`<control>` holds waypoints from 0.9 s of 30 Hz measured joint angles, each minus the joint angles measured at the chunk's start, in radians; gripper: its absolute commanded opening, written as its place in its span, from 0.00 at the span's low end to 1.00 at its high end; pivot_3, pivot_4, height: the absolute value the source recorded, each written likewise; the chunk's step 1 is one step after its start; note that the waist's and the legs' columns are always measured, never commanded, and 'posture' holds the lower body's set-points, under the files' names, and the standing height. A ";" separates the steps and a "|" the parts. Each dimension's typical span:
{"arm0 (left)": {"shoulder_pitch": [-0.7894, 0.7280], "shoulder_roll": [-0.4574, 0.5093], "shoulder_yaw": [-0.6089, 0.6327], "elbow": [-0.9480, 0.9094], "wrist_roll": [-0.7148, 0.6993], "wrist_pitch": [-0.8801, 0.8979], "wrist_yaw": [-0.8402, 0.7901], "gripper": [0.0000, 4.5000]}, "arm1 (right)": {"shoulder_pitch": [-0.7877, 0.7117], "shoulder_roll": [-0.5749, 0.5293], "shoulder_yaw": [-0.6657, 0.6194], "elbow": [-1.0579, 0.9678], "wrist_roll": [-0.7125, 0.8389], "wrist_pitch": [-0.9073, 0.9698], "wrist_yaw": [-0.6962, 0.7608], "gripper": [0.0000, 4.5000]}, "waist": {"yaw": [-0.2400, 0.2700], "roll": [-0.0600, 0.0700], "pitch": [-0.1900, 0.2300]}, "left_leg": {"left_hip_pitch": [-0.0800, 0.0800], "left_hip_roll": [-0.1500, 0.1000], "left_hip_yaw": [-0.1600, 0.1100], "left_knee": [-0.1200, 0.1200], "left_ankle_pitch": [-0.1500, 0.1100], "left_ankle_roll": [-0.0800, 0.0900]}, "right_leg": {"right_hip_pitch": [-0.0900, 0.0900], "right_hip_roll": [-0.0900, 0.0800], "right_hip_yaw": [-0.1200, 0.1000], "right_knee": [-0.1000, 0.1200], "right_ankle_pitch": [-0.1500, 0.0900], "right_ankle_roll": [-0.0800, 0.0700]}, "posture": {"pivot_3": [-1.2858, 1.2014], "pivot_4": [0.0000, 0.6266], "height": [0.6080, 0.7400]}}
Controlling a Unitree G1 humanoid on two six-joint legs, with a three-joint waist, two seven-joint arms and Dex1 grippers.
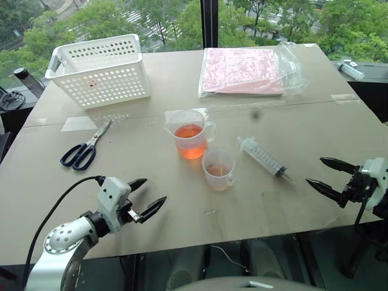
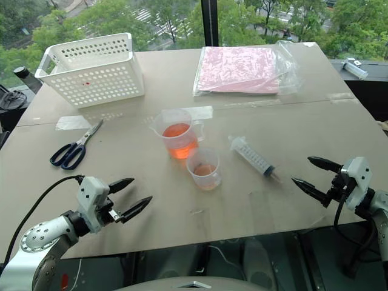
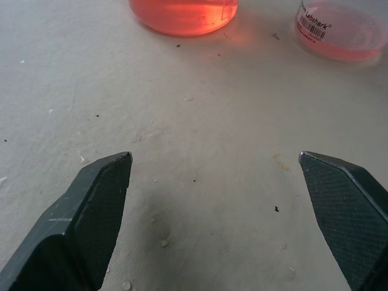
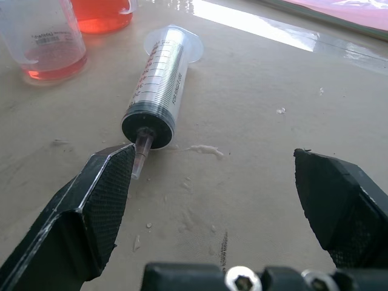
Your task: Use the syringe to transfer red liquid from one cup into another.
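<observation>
You get bright, even daylight from window behind table [image 1: 315, 133]; soft shadows, glare strip in right wrist view, focus sharp.

Left end effector [image 1: 147, 196] low at near left, fingers spread wide, right end effector [image 1: 328, 176] at right, fingers likewise apart

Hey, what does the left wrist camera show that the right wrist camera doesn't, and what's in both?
The left wrist view has the left gripper, open, over bare table. The right wrist view has the right gripper, open, the syringe lying with its tip toward one finger, and an edge of the pink bagged sheets. Both take in the larger beaker of red liquid and the smaller cup holding a little of it.
</observation>
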 measured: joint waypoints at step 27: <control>0.000 0.073 0.063 -0.013 -0.078 0.072 -0.062 1.00 | 0.005 -0.008 0.005 -0.001 0.001 0.066 -0.023 0.99 | 0.000 0.000 0.000 | 0.000 0.000 0.000 0.000 0.000 0.000 | 0.000 0.000 0.000 0.000 0.000 0.000 | 0.52 0.24 1.00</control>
